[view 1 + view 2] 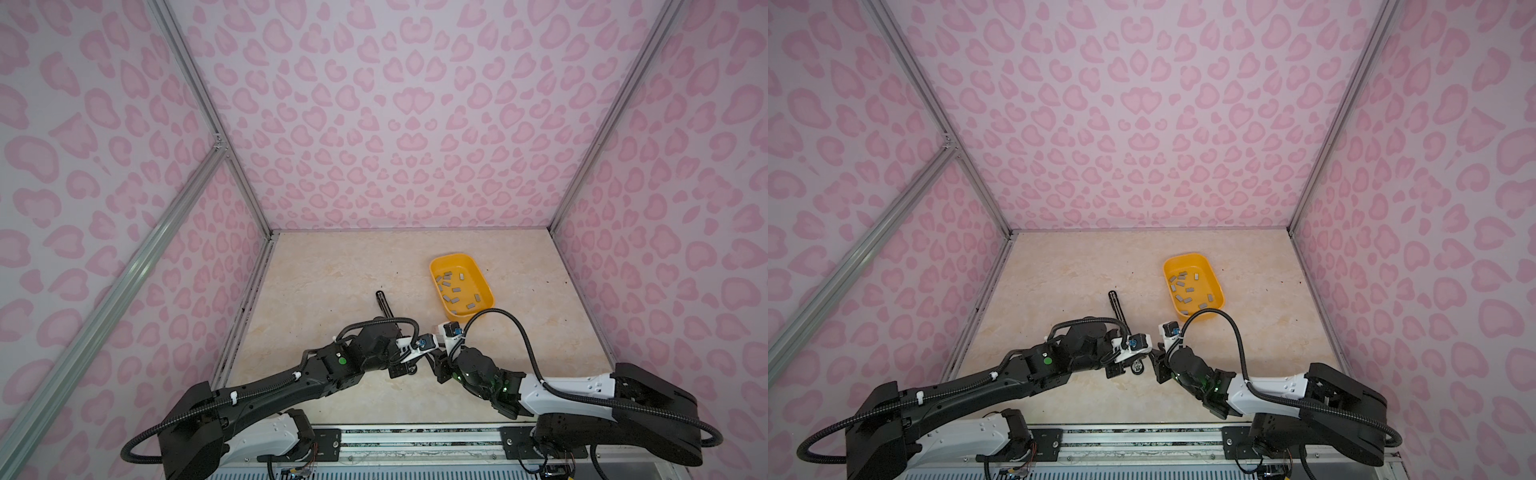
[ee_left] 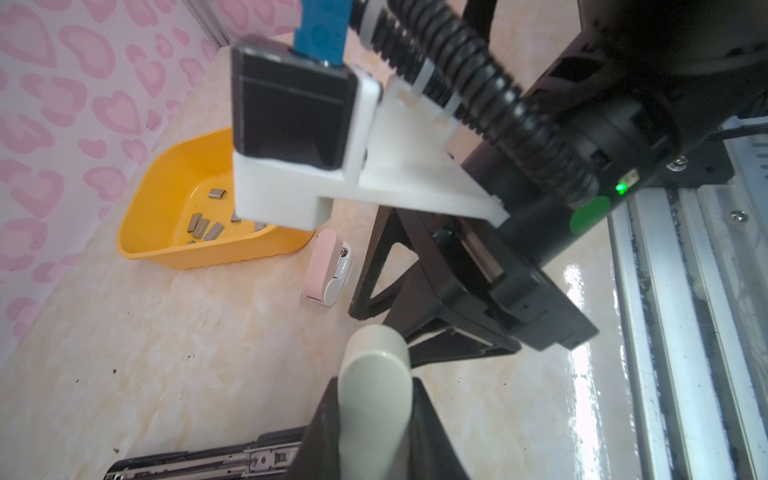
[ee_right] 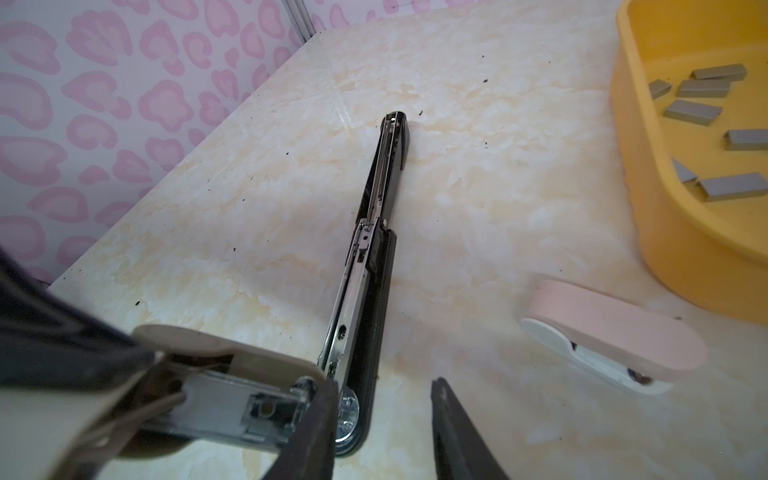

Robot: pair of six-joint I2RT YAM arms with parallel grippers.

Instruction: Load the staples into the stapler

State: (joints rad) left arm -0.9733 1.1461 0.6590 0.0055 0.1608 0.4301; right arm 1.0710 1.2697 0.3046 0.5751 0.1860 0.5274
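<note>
My left gripper (image 2: pixel 374 386) is shut on a small beige stapler (image 2: pixel 376 374). In the right wrist view that stapler (image 3: pixel 224 345) stands open, its metal magazine (image 3: pixel 232 407) bare. My right gripper (image 3: pixel 382 386) is open, and one of its fingers (image 3: pixel 316 428) touches the magazine's tip, with nothing between the jaws. The staples (image 1: pixel 451 286) are several short grey strips lying in a yellow tray (image 1: pixel 484 278), also seen as staples (image 3: pixel 690 112) from the right wrist. In both top views the two grippers meet at the table's near middle, left gripper (image 1: pixel 1136 361) and right gripper (image 1: pixel 1158 365).
A long black stapler (image 3: pixel 374 257) lies opened flat on the table, running away from the grippers, also seen in a top view (image 1: pixel 384 305). A small pink and white stapler (image 3: pixel 615 336) lies between the grippers and the tray. Pink patterned walls close in three sides.
</note>
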